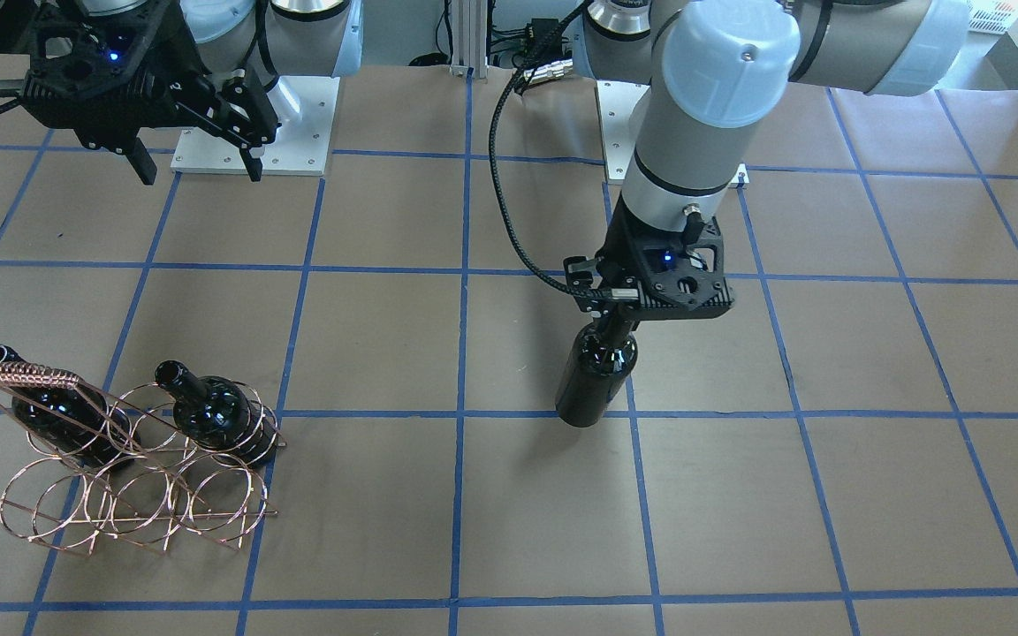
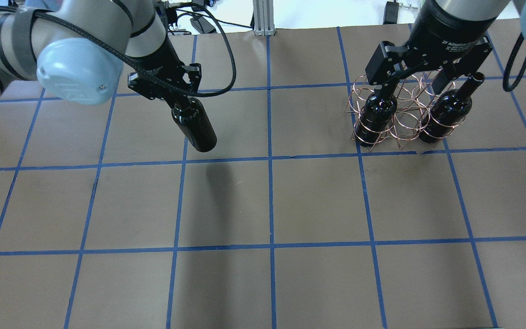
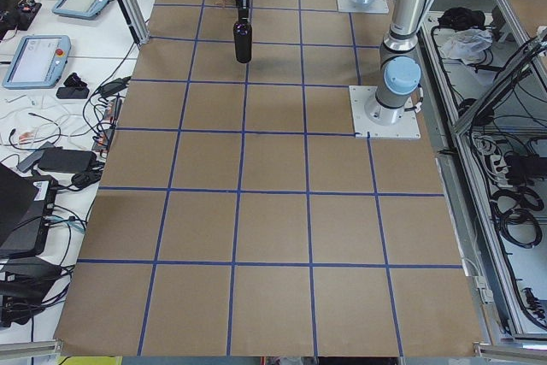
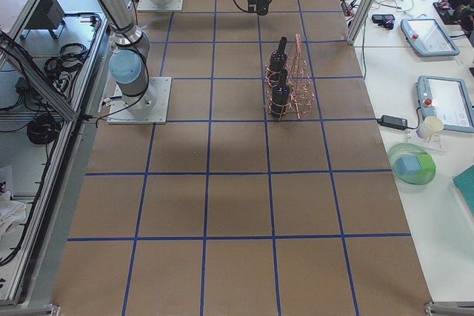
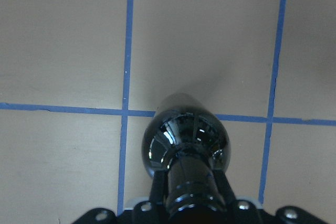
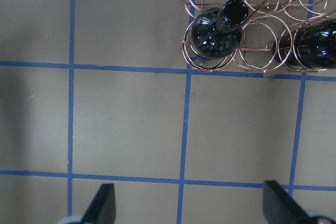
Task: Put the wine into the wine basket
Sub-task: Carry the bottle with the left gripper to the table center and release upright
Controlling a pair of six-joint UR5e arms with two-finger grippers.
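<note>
My left gripper [image 1: 628, 320] is shut on the neck of a glossy black wine bottle [image 1: 596, 380]. The bottle hangs upright above the table, left of centre in the overhead view [image 2: 197, 125]. The left wrist view looks down on its shoulder [image 5: 186, 142]. The copper wire basket [image 1: 133, 495] stands at the far right in the overhead view [image 2: 404, 121]. It holds two more black bottles, one at each end [image 2: 376, 114] [image 2: 446, 109], with the middle ring between them free. My right gripper [image 2: 411, 77] hovers over the basket, open and empty; its fingertips [image 6: 104, 205] show in the right wrist view.
The table is brown paper with a blue tape grid [image 2: 270, 201]. The arms' white base plates [image 1: 253, 124] sit at the robot's edge. Tablets and cables lie on side benches [image 4: 437, 101] off the table.
</note>
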